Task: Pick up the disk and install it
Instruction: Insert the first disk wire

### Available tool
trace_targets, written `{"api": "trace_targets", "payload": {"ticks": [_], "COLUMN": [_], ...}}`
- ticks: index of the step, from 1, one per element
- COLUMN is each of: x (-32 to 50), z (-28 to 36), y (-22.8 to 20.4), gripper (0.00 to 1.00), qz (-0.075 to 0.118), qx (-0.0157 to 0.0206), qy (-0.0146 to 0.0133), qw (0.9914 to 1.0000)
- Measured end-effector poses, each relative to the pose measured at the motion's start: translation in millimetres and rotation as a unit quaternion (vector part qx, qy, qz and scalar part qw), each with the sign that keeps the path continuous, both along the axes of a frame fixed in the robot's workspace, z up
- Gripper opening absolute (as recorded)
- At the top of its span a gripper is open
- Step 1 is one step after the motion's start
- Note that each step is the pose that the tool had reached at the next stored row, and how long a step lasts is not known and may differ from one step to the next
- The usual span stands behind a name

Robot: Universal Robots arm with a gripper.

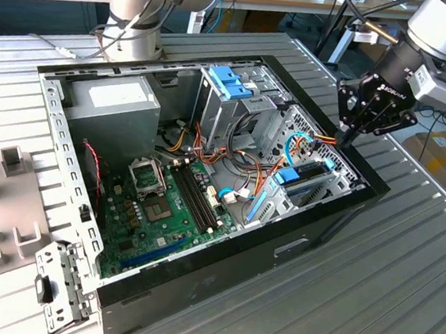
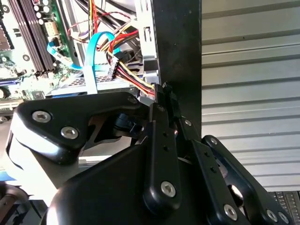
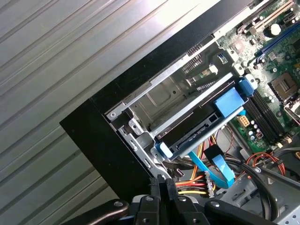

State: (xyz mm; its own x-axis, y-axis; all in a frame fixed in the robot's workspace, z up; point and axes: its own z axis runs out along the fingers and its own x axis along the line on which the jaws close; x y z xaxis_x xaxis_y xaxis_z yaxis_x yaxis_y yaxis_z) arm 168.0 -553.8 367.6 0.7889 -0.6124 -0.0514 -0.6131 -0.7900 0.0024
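The open computer case (image 1: 325, 218) lies on its side on the ribbed metal table. The disk (image 3: 194, 132) sits in the drive bay at the case's corner, its dark edge showing between the carrier rails under a bright blue latch (image 3: 228, 101). In the exterior view the disk (image 1: 315, 175) lies at the case's right end. My gripper (image 1: 343, 140) hangs over that corner, fingers shut together and holding the wires of a cable. In both wrist views the gripper (image 2: 163, 89) (image 3: 161, 183) holds a bundle of red, yellow and orange wires (image 2: 133, 79).
A grey power-supply box (image 1: 118, 100) and the green motherboard (image 1: 163, 201) fill the case's left and middle. A blue ribbon cable (image 3: 218, 171) loops beside the bay. A second drive cage with blue latches (image 1: 230, 82) stands at the back. A loose metal bracket (image 1: 54, 293) lies outside the case.
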Motion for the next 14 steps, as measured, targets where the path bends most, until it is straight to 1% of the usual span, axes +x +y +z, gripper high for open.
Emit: {"api": "trace_targets", "payload": {"ticks": [5, 6, 9, 12, 14], "x": [-6.0, -7.7, -12.6, -18.1, -18.6], "z": [-0.1, 0.0, 0.0, 0.0, -0.1], "y": [-4.0, -6.9, -11.7, -14.2, -14.3], "gripper": [0.17, 0.17, 0.17, 0.17, 0.17], "qz": [0.000, 0.000, 0.000, 0.000, 0.000], "qx": [0.0007, 0.0009, 0.0011, 0.0013, 0.0013], "qy": [0.0000, 0.0000, 0.0000, 0.0000, 0.0000], "qw": [1.00000, 1.00000, 1.00000, 1.00000, 1.00000]}}
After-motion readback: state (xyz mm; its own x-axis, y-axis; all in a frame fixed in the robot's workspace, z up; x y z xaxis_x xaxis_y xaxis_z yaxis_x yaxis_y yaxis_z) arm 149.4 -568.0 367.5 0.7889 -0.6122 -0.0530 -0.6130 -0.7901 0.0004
